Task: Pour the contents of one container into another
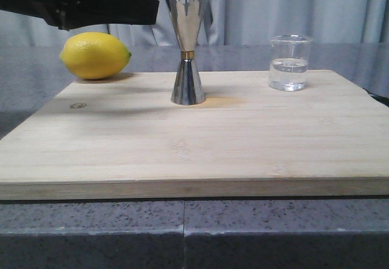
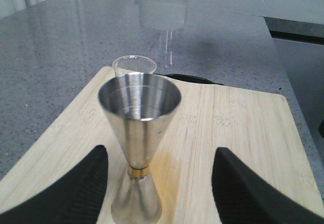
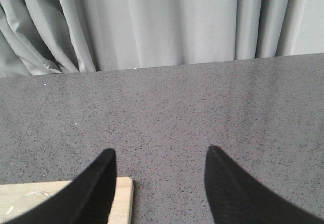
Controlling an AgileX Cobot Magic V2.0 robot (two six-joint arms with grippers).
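Left gripper (image 2: 159,183) part open around the jigger (image 1: 187,50) (right gripper (image 3: 159,183) equally open, empty); careless closing topples it toward the glass (image 1: 290,62).

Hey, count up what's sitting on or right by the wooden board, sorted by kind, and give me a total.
Fruit: 1, the lemon, on the board at its far left corner
Metal measuring cups: 1, the jigger, upright on the board
Glass vessels: 1, the beaker, holding clear liquid, on the board
Total: 3
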